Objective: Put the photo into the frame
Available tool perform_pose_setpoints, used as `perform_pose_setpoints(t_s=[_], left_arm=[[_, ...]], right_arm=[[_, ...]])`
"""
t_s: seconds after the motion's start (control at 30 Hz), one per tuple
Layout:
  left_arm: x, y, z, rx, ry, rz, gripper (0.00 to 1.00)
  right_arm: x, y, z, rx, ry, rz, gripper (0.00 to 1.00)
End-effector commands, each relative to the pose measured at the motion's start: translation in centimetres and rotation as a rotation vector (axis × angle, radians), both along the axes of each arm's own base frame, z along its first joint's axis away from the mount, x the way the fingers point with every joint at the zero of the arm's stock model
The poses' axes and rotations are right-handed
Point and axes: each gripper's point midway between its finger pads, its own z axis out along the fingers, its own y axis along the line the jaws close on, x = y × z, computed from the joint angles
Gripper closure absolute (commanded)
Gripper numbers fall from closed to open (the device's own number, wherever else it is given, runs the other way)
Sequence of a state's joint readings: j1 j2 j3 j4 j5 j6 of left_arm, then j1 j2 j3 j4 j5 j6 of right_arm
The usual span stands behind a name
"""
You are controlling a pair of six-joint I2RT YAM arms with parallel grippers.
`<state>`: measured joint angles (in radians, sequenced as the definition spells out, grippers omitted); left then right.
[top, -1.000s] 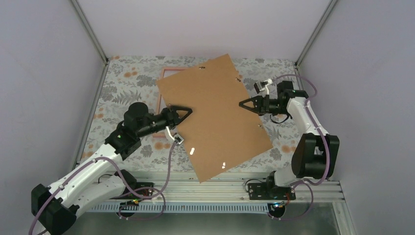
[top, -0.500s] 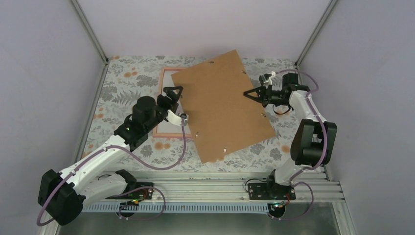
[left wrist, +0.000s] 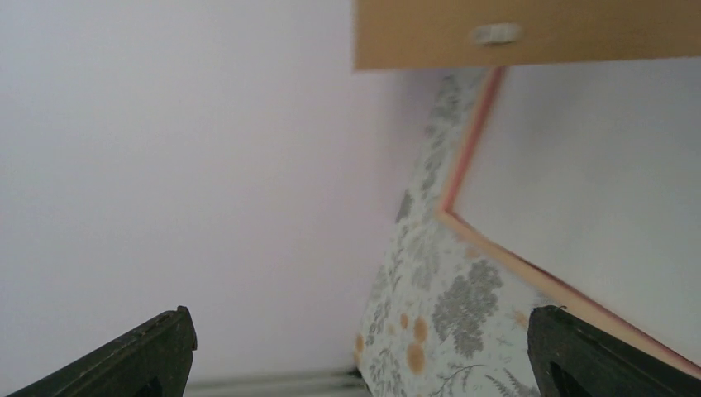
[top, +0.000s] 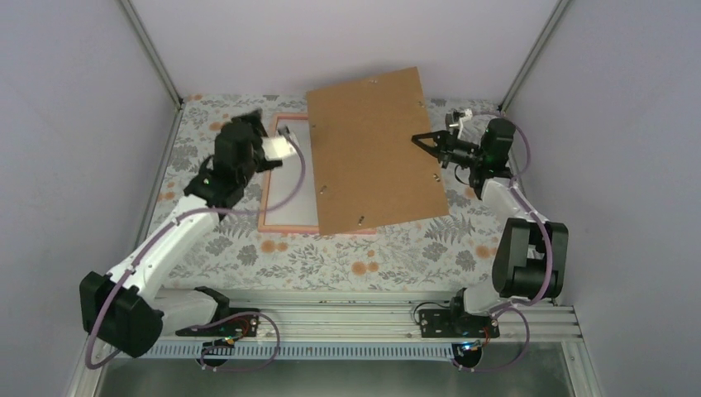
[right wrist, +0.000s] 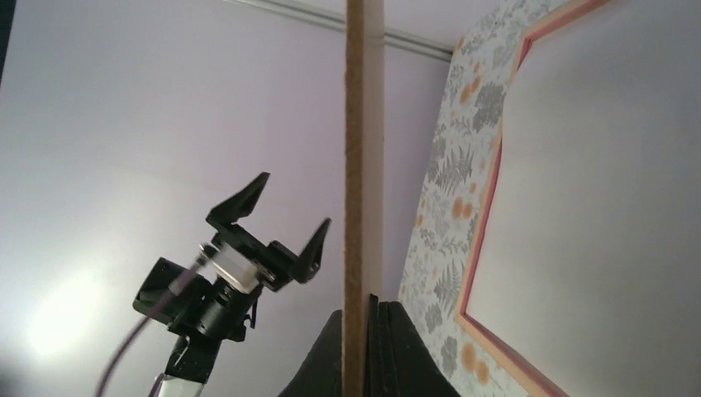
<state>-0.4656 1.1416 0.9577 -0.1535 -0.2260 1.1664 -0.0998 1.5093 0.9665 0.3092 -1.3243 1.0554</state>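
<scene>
My right gripper (top: 417, 139) is clamped tight on the edge of the brown backing board (top: 372, 149), raised over the pink frame (top: 285, 227). My left gripper (right wrist: 289, 211) gapes wide, empty. The frame lies flat on the floral tablecloth (top: 331, 256).

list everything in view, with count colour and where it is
backing board: one, brown, held up over the frame's right side
frame: one, pink, flat on the cloth, left of centre
cloth: one, grey floral with orange, covering the table
left gripper: one, black, open, in the air near the frame's far left corner
right gripper: one, black, shut on the backing board's right edge
</scene>
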Motion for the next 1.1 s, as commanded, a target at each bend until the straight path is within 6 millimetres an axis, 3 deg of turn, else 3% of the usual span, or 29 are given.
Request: perform_pose_setpoints(t_s=[0.0, 0.13, 0.23, 0.33, 0.43, 0.53, 0.83, 1.07], left_arm=[[2.8, 3.2, 4.2, -0.354, 0.05, 0.232, 0.0], [5.0, 5.6, 4.3, -0.617, 0.186, 0.345, 0.0], [5.8, 8.5, 2.5, -0.818, 0.33, 0.418, 0.0], [6.3, 9.3, 0.3, -1.0, 0.492, 0.414, 0.0], [6.5, 9.7, -2.2, -1.12, 0.598, 0.413, 0.0], [6.5, 10.1, -4.9, -1.164, 0.665, 0.448, 0.0], [7.3, 11.5, -10.3, -1.191, 0.85, 0.536, 0.05], [8.1, 12.8, -10.8, -1.223, 0.832, 0.562, 0.05]], right_arm=[[1.5, 1.5, 2.2, 0.067, -0.057, -0.059, 0.96], [3.4, 3.3, 0.5, 0.073, -0.025, -0.109, 0.96], [4.3, 5.0, -1.2, 0.072, 0.001, -0.117, 0.96], [5.2, 6.1, -3.8, 0.063, 0.052, -0.142, 0.96], [6.0, 7.0, -4.9, 0.061, 0.057, -0.152, 0.96], [6.8, 8.0, -6.0, 0.075, 0.089, -0.16, 0.96], [9.1, 12.1, -7.6, 0.1, 0.086, -0.113, 0.96], [10.9, 12.9, -11.3, 0.047, 0.088, -0.116, 0.96]])
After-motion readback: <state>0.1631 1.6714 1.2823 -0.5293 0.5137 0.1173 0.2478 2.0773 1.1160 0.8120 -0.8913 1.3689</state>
